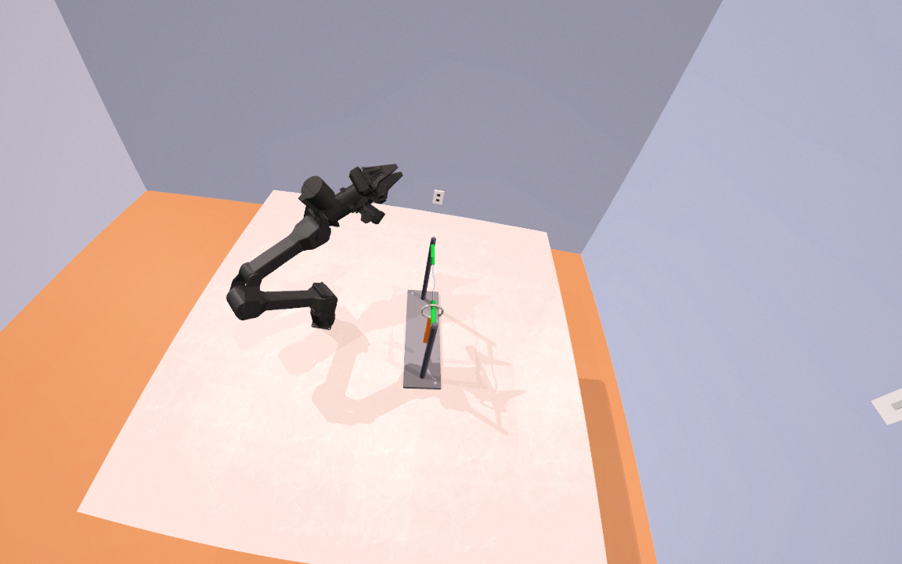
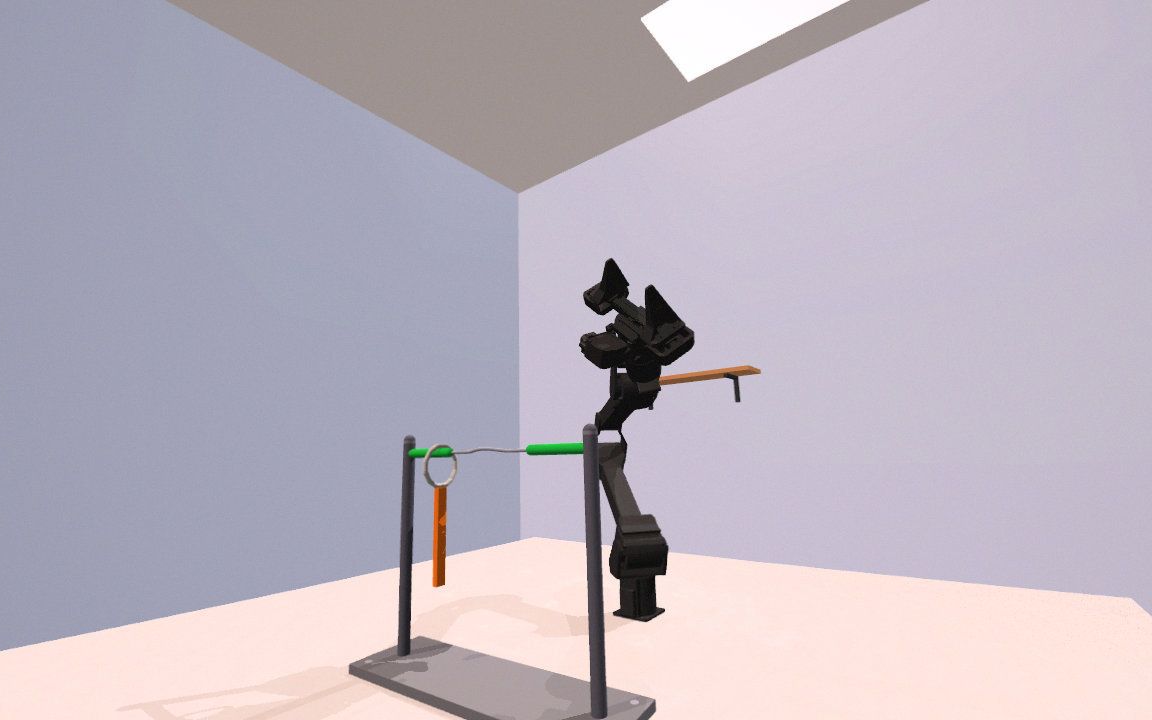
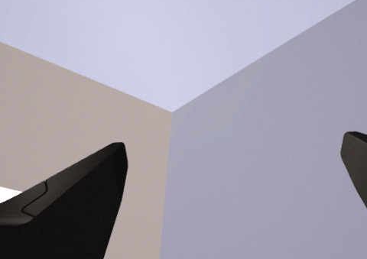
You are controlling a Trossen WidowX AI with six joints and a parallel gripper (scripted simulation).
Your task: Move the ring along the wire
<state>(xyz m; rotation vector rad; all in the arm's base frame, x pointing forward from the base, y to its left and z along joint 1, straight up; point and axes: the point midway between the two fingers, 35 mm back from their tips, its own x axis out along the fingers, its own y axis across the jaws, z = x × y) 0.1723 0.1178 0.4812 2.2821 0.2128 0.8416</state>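
The arm is rearing up high, its gripper pointing at the ceiling with jaws spread wide and gripping nothing, well apart from the rig. Down on the grey base plate, the ring is hanging on the green sleeve beside the left-hand post in the exterior view, its orange handle dangling straight down. The thin grey wire is running across to the other green sleeve.
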